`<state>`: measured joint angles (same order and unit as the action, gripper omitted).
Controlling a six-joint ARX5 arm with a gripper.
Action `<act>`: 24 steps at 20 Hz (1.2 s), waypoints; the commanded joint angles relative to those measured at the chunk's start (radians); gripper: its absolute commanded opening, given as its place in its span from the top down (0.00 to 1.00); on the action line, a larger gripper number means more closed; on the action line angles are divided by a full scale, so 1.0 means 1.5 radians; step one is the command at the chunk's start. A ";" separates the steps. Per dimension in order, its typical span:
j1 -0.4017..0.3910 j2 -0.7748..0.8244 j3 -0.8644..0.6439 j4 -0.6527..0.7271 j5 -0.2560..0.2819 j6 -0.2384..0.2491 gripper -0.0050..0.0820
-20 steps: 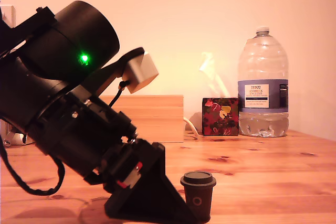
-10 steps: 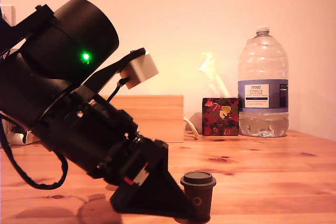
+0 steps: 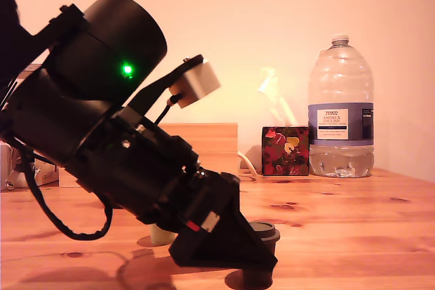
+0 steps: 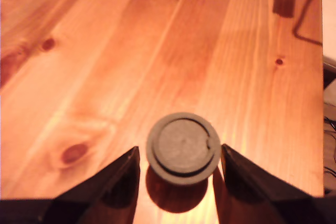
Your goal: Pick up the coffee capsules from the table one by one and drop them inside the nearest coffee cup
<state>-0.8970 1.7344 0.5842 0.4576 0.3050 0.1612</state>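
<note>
The dark brown capsule [image 4: 182, 148] stands upright on the pine table [image 4: 105, 51], lid facing the wrist camera. My gripper [image 4: 179, 149] is open, with one dark finger [image 4: 123, 179] on each side of it and narrow gaps to the lid. In the exterior view the gripper [image 3: 262, 252] is low over the table and hides the capsule's body, so only its lid [image 3: 266, 229] shows. A small pale object [image 3: 161, 235], possibly the pale green capsule, peeks from behind the arm. The patterned dark tissue box [image 3: 285, 151] stands at the back, well beyond the gripper.
A large water bottle [image 3: 340, 110] stands right of the tissue box in the exterior view. A wooden box [image 3: 211, 151] sits behind the arm, with a white cable [image 3: 247, 164] beside the tissue box. The table's edge [image 4: 322, 103] runs close by in the wrist view.
The arm has moved toward the exterior view's right and lifted slightly. Its fingers now flank the brown capsule and hide its body. The pale object behind the arm has come into view.
</note>
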 commanded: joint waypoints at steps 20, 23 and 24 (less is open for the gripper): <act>-0.006 0.047 0.043 -0.079 -0.017 0.018 0.72; -0.006 0.046 0.043 -0.059 -0.014 0.015 0.74; -0.006 0.042 0.043 -0.058 -0.014 0.015 0.74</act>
<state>-0.9031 1.7870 0.6697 0.3630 0.2802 0.1837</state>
